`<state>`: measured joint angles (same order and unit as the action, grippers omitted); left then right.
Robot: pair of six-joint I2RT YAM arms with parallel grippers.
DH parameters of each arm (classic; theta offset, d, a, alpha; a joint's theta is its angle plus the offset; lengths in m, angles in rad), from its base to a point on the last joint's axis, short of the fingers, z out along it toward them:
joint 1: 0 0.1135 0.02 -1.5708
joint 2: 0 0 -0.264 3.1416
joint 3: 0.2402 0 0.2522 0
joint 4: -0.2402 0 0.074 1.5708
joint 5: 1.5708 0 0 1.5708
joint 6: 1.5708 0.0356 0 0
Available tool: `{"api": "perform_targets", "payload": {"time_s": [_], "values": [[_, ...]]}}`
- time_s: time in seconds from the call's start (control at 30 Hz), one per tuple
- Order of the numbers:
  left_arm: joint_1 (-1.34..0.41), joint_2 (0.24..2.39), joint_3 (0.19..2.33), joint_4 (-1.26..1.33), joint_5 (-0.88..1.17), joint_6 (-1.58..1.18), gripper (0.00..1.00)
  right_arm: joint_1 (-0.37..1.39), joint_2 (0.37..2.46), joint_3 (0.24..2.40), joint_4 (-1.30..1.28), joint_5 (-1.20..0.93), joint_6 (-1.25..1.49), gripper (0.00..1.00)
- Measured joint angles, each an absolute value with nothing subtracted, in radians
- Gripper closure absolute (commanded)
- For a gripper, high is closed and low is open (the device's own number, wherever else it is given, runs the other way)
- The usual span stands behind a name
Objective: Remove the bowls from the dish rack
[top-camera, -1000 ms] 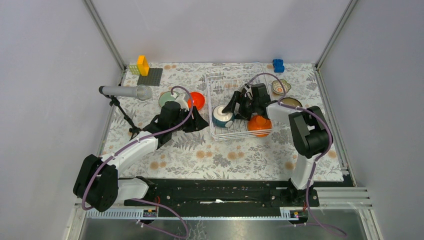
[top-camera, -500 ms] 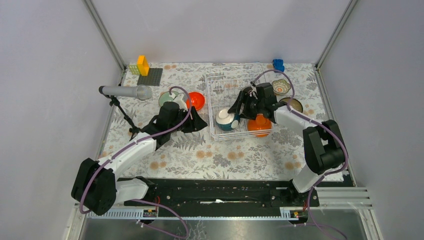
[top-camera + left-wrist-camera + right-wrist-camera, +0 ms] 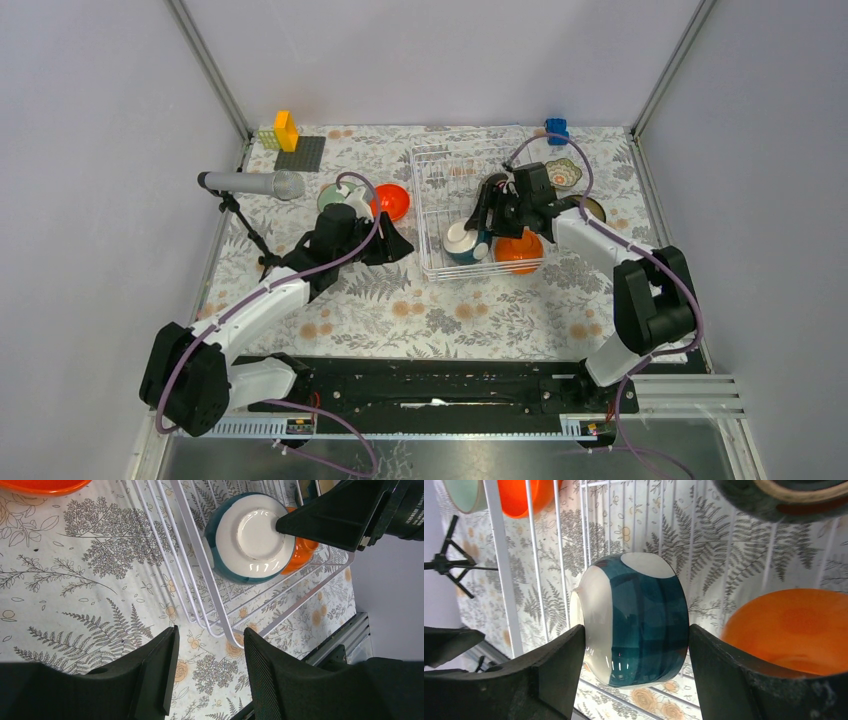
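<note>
Right gripper is pinching the teal bowl, one finger at the rim and the other against the outer wall near the base. The bowl is standing on edge, mouth sideways, inside the dish rack toward its near side, just beside an orange bowl. It is looking like glazed ceramic, so probably stiff, slick, weighty for its size and chippable on the wires. A rim-to-base pinch on a glossy curve could be slipping, so a slow straight lift seems wise. Left gripper is hanging open and empty over the tablecloth, just outside the rack's near corner.
</note>
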<state>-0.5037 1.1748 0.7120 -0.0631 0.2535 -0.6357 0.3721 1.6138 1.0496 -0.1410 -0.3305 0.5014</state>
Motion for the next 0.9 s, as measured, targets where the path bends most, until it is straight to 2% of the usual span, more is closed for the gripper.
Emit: {"api": "perform_targets", "payload": {"time_s": [0.17,0.4,0.9], "values": [[-0.504,1.172,0.713,-0.073,0.253,-0.634,0.45,0.384,1.608,1.114,-0.227,-0.242,0.423,0.39],[-0.505,1.172,0.723,-0.080,0.253,-0.628,0.45,0.495,1.606,1.248,-0.357,0.002,0.307,0.41],[-0.506,1.171,0.738,-0.112,0.236,-0.619,0.45,0.640,1.671,1.387,-0.478,0.435,0.182,0.37]]}}
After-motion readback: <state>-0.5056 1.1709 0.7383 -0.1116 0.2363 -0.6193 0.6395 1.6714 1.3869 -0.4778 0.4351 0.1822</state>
